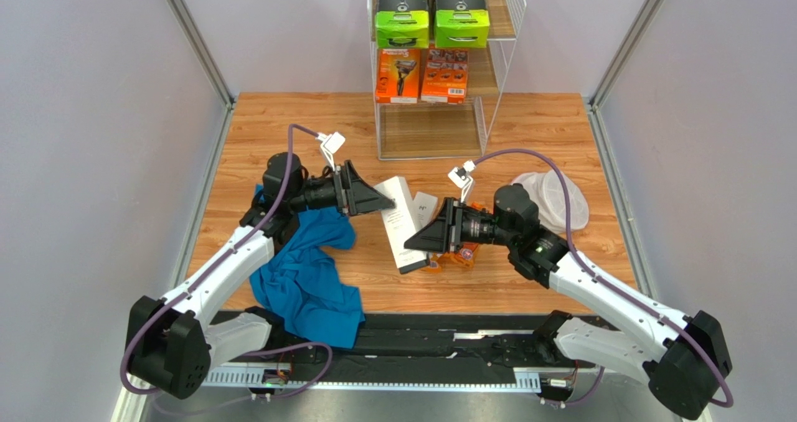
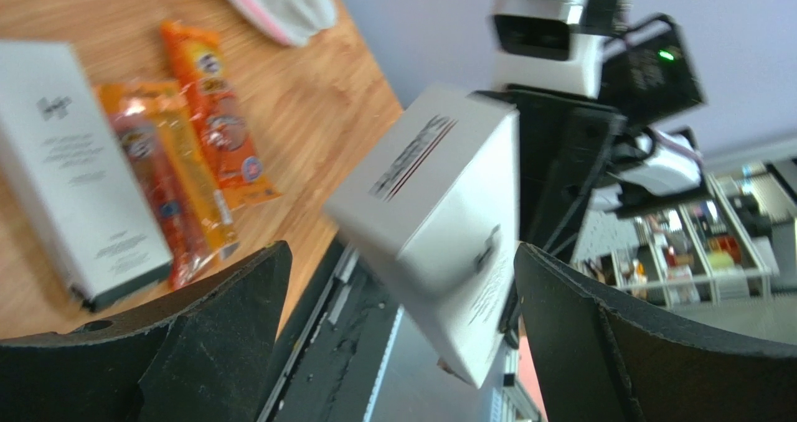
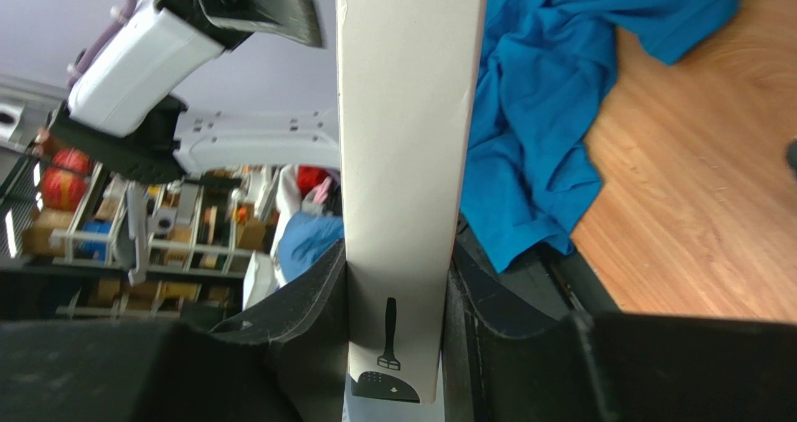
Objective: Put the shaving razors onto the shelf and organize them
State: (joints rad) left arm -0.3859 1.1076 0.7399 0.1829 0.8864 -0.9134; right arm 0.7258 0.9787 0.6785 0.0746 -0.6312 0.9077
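Note:
My right gripper (image 1: 412, 245) (image 3: 398, 282) is shut on the end of a slim white razor box (image 3: 402, 142) and holds it off the table. My left gripper (image 1: 388, 201) (image 2: 400, 254) is open, with the far end of that box (image 2: 440, 217) between its spread jaws. A second slim white box (image 1: 395, 228) (image 2: 75, 161) lies on the table beside two orange blister packs (image 1: 458, 256) (image 2: 187, 151). The white wire shelf (image 1: 500, 58) at the back holds two black boxes with lime-green ends (image 1: 432, 16) on one tier and two orange packs (image 1: 423, 77) below them.
A blue cloth (image 1: 309, 273) (image 3: 552, 114) lies crumpled under the left arm. A round white pink-rimmed mesh item (image 1: 552, 198) (image 2: 281, 2) sits behind the right arm. The shelf's bottom wooden tier (image 1: 426, 133) is bare. Grey walls enclose the table.

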